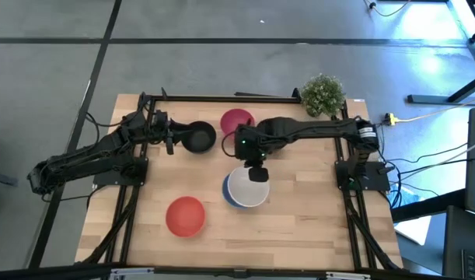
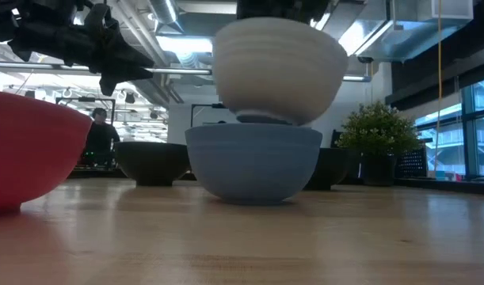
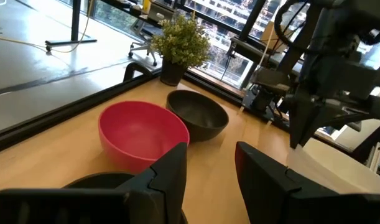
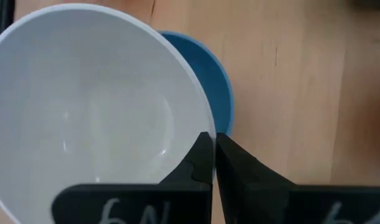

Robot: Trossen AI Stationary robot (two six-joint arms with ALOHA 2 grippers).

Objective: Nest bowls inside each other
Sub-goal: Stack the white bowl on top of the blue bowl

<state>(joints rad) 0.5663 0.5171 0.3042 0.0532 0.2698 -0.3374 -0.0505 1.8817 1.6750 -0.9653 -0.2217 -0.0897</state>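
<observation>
Your right jaws (image 4: 213, 163) are clamped on the rim of the white bowl (image 1: 247, 187), which hangs just above the blue bowl (image 2: 253, 165) and is not yet seated in it. From the right wrist view the white bowl sits off-centre, with a crescent of blue showing only on the side by the jaws. If you let go here, it may catch the blue rim, tip, and slide out onto the table (image 1: 299, 218). A one-sided rim pinch also lets the bowl tilt as it drops, so lower it and centre it before you release.

Your left jaws (image 3: 208, 168) stand apart and empty, with a black bowl (image 1: 198, 138) just under them. The pink bowl (image 3: 143, 134) and a second black bowl (image 3: 199, 114) lie just ahead, so a careless sweep could knock them. The red bowl (image 1: 185, 215) lies well apart.
</observation>
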